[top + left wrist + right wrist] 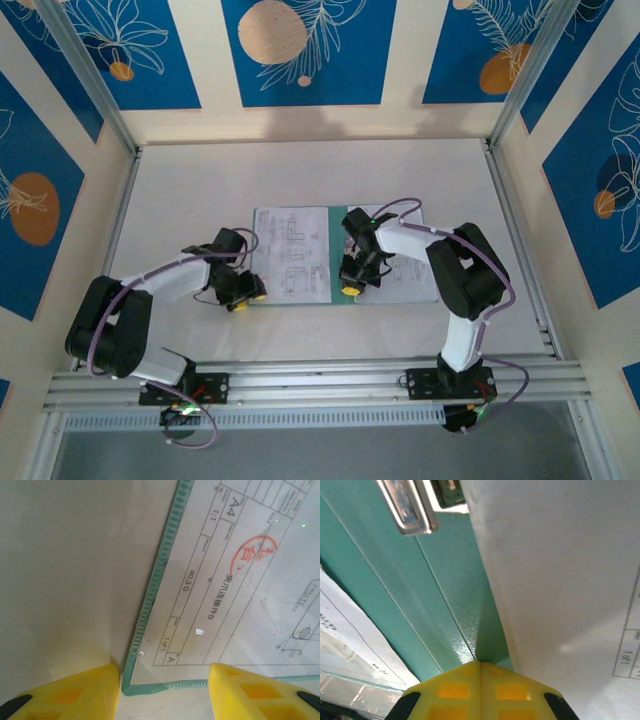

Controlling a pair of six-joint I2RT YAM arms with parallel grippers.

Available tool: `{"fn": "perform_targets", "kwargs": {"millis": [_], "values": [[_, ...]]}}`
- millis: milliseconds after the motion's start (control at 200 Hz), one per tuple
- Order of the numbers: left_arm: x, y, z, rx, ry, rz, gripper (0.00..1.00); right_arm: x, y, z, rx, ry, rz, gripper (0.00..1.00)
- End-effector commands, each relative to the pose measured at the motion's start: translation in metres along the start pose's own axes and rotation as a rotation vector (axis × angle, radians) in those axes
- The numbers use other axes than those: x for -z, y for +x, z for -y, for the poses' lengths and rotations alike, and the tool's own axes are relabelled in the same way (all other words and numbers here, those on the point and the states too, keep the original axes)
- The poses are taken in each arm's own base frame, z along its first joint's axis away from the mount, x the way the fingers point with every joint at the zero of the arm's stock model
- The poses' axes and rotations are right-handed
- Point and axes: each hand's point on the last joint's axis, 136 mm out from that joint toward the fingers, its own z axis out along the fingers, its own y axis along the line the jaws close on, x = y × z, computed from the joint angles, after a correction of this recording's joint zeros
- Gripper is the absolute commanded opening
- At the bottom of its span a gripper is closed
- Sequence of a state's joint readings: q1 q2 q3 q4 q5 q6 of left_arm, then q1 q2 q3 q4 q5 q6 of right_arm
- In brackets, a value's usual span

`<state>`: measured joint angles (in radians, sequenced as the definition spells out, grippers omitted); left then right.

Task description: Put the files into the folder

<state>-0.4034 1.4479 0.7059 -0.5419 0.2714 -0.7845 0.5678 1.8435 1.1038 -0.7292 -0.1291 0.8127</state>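
Nearest the arm bases, the left gripper (243,293) sits low at about 8 o'clock from the middle of the folder (152,587). Its yellow fingers (65,692) are spread apart with nothing between them, and they straddle the folder's near-left corner. This looks like a setup for catching that cover edge, though no contact is clear. Just beyond, at roughly 6 o'clock from the middle, the right gripper (352,285) has its jaws pressed together on nothing. Its joined tip rests down on the green spine, probably to pin the folder flat so it cannot slide on the desk (200,190). In the right wrist view a metal clip (412,510) lies farther up the spine, at 11 o'clock from that tip. The folder lies open in the middle of the desk. The files (290,250) are printed white sheets resting on both halves, at 9 and 3 o'clock of the spine. The loading therefore seems largely done, and closing the cover is the likely remaining step.
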Motion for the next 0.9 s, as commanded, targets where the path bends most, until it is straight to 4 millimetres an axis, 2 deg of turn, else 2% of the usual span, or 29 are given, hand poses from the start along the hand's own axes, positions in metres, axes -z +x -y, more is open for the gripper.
{"fn": "perform_targets", "kwargs": {"millis": [0, 180, 595, 795, 895], "values": [[-0.004, 0.01, 0.004, 0.017, 0.012, -0.022, 0.49, -0.028, 0.014, 0.035, -0.047, 0.12, -0.069, 0.0], [0.002, -0.001, 0.027, 0.037, 0.153, 0.063, 0.42, -0.032, 0.015, 0.037, -0.045, 0.123, -0.082, 0.0], [0.029, -0.007, 0.034, 0.028, 0.266, 0.212, 0.31, -0.031, 0.01, 0.032, -0.034, 0.115, -0.085, 0.0], [0.03, -0.008, 0.043, 0.012, 0.318, 0.215, 0.27, -0.032, 0.009, 0.031, -0.028, 0.115, -0.091, 0.0], [0.029, -0.01, 0.046, 0.011, 0.328, 0.216, 0.21, -0.033, 0.009, 0.031, -0.03, 0.114, -0.093, 0.0]]}}
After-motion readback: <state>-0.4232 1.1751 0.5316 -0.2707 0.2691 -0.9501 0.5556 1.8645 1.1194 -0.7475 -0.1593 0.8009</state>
